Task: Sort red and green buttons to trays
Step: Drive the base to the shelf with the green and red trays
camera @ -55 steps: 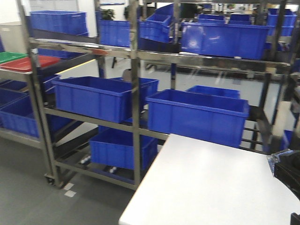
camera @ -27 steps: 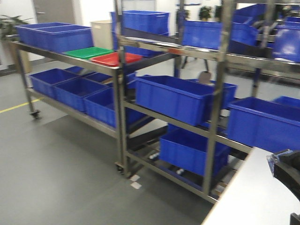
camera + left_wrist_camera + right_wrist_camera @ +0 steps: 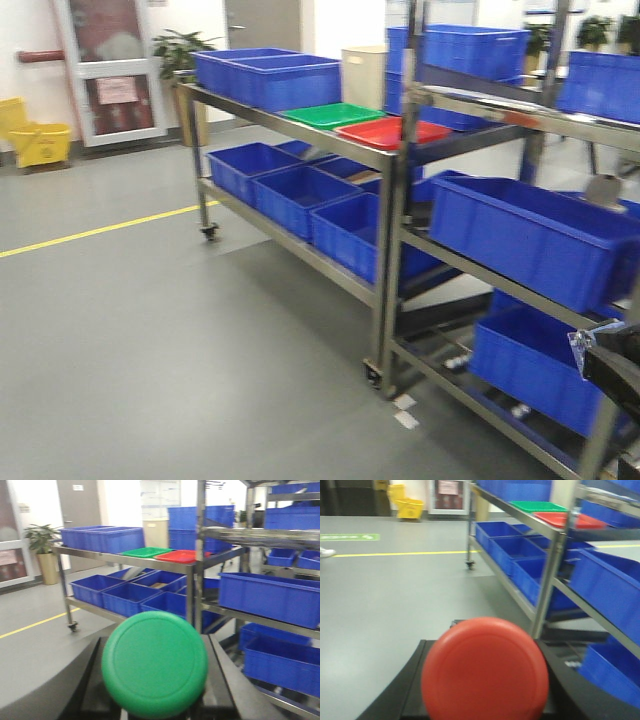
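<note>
Progress: nothing sorted yet, as I judge it. The green tray (image 3: pixel 330 114) and red tray (image 3: pixel 392 132) lie side by side on the top shelf of a steel cart (image 3: pixel 385 250). What shows of both is bare, but the angle is shallow and the frame is soft, so I can't rule out small items.

Left gripper (image 3: pixel 152 645): closed around a green button (image 3: pixel 155 665) that sits between its two dark fingers. The cap hides the contact. I judge the hold from the button hanging clear of the floor.

Right gripper (image 3: pixel 482 645): the same arrangement with a red button (image 3: pixel 485 670).

Positions: both trays are ahead of and above each gripper, well apart from it. They lie slightly right of the left gripper's line and further right of the right gripper's.

Remaining: close the gap to the cart, then make both placements, green to green and red to red.

Buttons: each has a broad round cap of smooth plastic, gently domed, with a faint ring just inside the rim. One is saturated green, the other orange-red. The bodies are hidden under the caps.
</note>
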`<state>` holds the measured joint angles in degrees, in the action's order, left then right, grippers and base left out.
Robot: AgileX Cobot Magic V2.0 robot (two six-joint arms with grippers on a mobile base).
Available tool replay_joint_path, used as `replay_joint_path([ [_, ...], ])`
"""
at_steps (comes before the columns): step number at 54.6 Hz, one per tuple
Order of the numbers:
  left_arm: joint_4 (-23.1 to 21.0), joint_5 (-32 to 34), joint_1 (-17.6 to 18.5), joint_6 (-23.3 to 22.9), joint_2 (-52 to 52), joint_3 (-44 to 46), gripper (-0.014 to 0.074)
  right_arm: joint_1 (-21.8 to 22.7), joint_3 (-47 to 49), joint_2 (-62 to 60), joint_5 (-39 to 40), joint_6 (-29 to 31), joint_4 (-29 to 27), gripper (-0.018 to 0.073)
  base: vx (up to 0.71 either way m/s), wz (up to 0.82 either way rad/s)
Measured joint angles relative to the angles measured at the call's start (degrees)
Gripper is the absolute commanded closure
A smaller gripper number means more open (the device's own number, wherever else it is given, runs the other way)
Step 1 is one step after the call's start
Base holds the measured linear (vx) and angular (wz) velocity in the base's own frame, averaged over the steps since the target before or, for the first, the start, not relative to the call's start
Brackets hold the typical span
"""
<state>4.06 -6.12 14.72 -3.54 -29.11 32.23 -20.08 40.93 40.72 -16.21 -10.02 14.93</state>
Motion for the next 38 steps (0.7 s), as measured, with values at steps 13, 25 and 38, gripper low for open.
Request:
replay_joint_path([
  [13,0.0,0.0,0.0,0.0,0.0,0.0,0.0602,0.0,0.0,0.0,-0.1,0.0,0.0,0.0568,0.25,0.48],
  [25,0.0,0.0,0.0,0.0,0.0,0.0,0.0602,0.0,0.0,0.0,0.0,0.0,0.0,0.0568,0.3,0.46],
  [38,0.0,0.0,0.0,0.0,0.0,0.0,0.0602,0.0,0.0,0.0,0.0,0.0,0.0,0.0568,0.33,0.4],
])
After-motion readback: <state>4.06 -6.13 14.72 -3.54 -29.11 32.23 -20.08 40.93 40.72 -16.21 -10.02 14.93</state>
